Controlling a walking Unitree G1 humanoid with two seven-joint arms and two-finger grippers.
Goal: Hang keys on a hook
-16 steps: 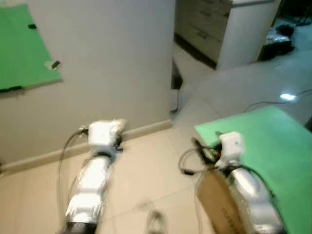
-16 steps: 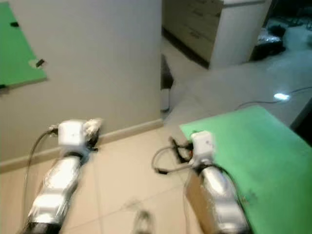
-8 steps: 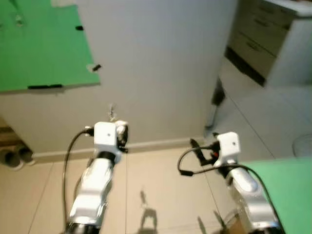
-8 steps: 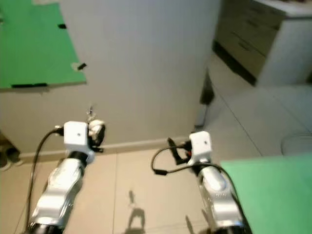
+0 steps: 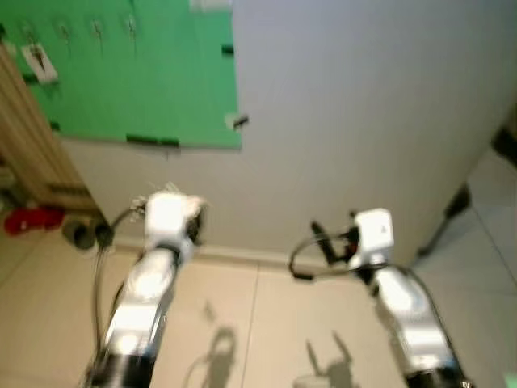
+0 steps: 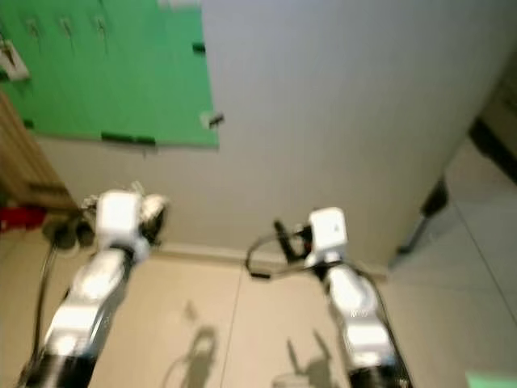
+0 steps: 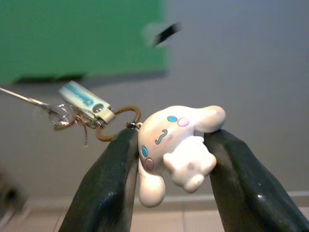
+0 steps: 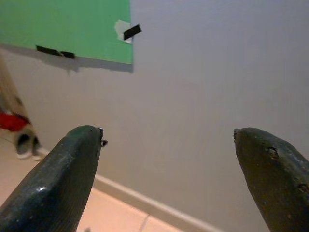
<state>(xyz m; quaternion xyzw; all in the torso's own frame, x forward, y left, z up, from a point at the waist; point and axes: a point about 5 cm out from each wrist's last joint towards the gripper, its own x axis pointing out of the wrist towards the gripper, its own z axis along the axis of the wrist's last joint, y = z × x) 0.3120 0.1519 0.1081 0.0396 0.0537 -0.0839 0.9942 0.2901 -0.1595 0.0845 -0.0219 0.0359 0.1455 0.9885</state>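
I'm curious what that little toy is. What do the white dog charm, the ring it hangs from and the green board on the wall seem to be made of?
White dog charm: probably moulded rubber or soft plastic; smooth, matte, rounded, painted face.
Ring: likely metal; thin, brassy loop.
Green board: looks like matte card or foam sheet; flat, uniform colour, taped at its edges. Hard to confirm.

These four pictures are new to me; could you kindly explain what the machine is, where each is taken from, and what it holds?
It is a robot with two silver arms. The two wide pictures come from its head cameras, looking down at its arms, a grey wall and a green board carrying small hooks. The two close pictures come from wrist cameras looking along each pincer's black fingers. The left pincer is shut on a white cartoon-dog keychain, with a ring and a small tag dangling. The right pincer is open and holds nothing.
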